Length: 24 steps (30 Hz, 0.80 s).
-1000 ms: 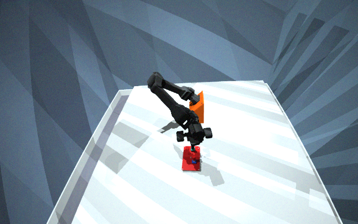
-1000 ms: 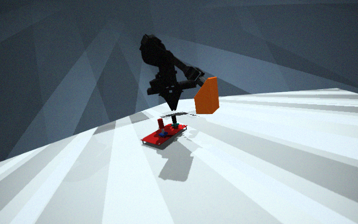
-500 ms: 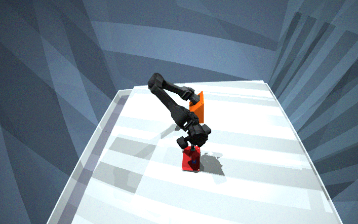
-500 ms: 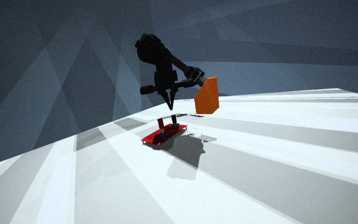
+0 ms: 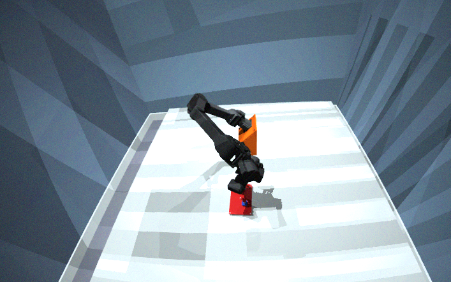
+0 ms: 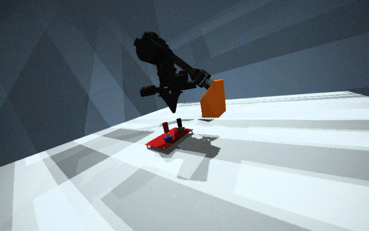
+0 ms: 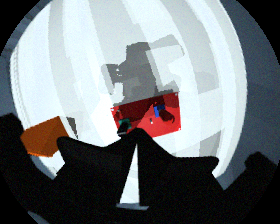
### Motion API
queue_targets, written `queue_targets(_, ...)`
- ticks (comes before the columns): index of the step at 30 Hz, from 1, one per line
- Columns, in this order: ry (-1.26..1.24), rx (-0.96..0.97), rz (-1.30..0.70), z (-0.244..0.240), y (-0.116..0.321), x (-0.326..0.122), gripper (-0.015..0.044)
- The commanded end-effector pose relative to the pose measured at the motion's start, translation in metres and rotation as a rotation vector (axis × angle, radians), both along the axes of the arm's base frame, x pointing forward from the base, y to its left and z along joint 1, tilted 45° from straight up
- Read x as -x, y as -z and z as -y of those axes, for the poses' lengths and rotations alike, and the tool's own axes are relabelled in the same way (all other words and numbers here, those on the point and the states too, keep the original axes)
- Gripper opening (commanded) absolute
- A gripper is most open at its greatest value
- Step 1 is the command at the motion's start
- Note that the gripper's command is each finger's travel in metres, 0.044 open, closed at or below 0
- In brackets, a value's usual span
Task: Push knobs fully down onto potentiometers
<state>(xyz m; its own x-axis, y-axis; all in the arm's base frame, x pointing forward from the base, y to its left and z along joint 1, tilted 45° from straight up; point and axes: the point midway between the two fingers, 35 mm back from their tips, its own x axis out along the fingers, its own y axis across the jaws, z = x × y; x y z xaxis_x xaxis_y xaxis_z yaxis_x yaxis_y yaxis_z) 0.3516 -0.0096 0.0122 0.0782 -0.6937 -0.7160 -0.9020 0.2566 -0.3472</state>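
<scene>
The red circuit board (image 5: 236, 206) (image 6: 157, 142) (image 7: 171, 127) stands on short legs. The black knob (image 6: 179, 122) (image 7: 122, 131) is upright, low over the teal potentiometer (image 6: 180, 129) (image 7: 124, 121), with no clear gap visible between them. The red knob (image 6: 165, 127) (image 7: 167, 117) stands above the blue potentiometer (image 5: 244, 203) (image 6: 168, 138) (image 7: 158, 111), with a length of pale shaft showing below it. My gripper (image 6: 174, 112) (image 7: 138, 131) is shut on nothing, its tips above the board's black-knob end and touching neither knob. In the top view the arm hides the fingertips and that end's knob.
The orange base mount (image 5: 251, 140) (image 6: 213, 100) (image 7: 44, 136) stands behind the board. The arm (image 5: 208, 124) (image 6: 165, 62) arches from it to the gripper. The white table (image 5: 307, 196) (image 6: 280, 143) carries the arm's shadow beside the board.
</scene>
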Motion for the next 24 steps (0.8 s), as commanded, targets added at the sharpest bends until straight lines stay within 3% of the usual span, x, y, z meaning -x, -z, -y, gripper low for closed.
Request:
queue_targets(1, -0.088, 0.006, -0.083, -0.002, -0.003, -0.005, 0.0)
queue_targets(24, -0.647, 0.067, -0.646, -0.008, -0.011, -0.024, 0.0)
